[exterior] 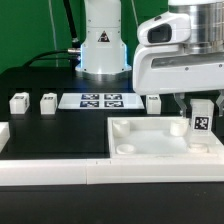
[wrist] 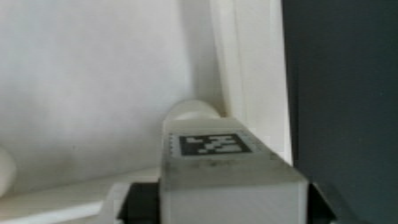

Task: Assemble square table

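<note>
Early days on this build, judging by the layout. Hand (exterior: 200,112) pinched onto one small white tagged leg block (exterior: 200,122), holding it upright at the near corner of the large white plastic square tray-like table top (exterior: 140,136), on the exterior view's right. In the wrist view, same leg block (wrist: 214,150) tucked close against the raised rim of the top (wrist: 89,90), with black desk (wrist: 347,100) beyond. Can't tell whether seated in the corner or just hovering above it.

No sign of any leg fitted yet. Got three more small white leg blocks parked on the desk (exterior: 40,130), untouched: two (exterior: 18,101) (exterior: 49,101) to the exterior view's left of the marker board (exterior: 98,100), one (exterior: 153,101) to its right. So: first leg in progress, three to go.
</note>
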### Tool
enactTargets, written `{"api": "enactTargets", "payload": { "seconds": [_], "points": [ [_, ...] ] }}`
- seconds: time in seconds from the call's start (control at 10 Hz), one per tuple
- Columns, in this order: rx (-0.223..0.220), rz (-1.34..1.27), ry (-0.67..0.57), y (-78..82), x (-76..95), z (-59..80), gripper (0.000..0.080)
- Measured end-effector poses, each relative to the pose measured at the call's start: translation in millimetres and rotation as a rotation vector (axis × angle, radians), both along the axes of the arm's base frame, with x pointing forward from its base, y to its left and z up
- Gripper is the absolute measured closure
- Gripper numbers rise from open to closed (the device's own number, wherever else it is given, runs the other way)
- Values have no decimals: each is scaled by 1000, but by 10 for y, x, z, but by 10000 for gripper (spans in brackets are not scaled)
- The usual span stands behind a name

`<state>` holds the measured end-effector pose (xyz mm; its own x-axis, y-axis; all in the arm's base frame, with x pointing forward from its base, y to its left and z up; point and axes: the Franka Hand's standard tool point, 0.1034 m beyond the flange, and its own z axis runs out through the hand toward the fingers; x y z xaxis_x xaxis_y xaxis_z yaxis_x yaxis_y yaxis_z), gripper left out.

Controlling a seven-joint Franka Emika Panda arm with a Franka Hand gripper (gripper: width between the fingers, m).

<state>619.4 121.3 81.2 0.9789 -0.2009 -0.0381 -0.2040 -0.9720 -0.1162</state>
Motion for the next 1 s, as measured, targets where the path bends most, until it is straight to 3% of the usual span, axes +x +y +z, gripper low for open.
{"api": "enactTargets", "payload": {
  "seconds": [0.1, 0.3, 0.6, 1.0],
  "points": [
    [7, -96, 15, -10, -2, -13, 500],
    [68, -351, 75, -99, -20, -129, 506],
    [111, -677, 158, -69, -3, -150, 506],
    [104, -842, 183, 18, 20, -114, 507]
  ]
}}
